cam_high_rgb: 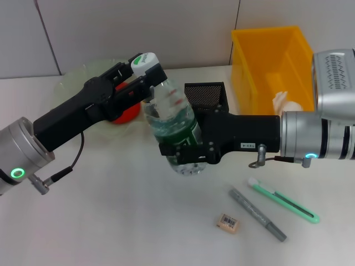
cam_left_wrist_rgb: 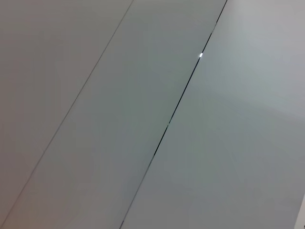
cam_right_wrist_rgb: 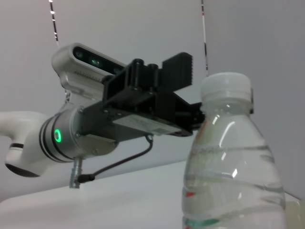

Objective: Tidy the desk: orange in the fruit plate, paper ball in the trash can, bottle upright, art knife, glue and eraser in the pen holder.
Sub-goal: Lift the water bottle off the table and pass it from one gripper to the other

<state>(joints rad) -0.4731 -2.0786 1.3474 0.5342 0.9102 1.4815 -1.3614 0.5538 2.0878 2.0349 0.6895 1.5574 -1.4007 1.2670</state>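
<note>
Clear plastic with a green label and a white cap: the bottle (cam_high_rgb: 173, 124) is held in the air over the middle of the white table (cam_high_rgb: 111, 221) by the right arm only. The right tool (cam_high_rgb: 186, 155) reaches in from the right and is clamped around the bottle's lower body at the label, its black fingers on either side. The left tool (cam_high_rgb: 145, 77) comes from the left and meets the bottle at its neck and cap; its fingers are still open and merely flank it. In the right wrist view the bottle (cam_right_wrist_rgb: 233, 157) fills the foreground, with the left tool (cam_right_wrist_rgb: 190, 114) at its neck. Behind the left tool lies the fruit plate (cam_high_rgb: 75, 77), pale green, with the orange (cam_high_rgb: 126, 111) in it. The pen holder (cam_high_rgb: 206, 95) stands just behind the bottle, beside the yellow trash can (cam_high_rgb: 260, 61), which contains the paper ball (cam_high_rgb: 285, 101). Near the front edge lie the eraser (cam_high_rgb: 228, 223), bearing a barcode, a grey pen-shaped stick (cam_high_rgb: 258, 214) and a green art knife (cam_high_rgb: 285, 200). No label text is legible.
</note>
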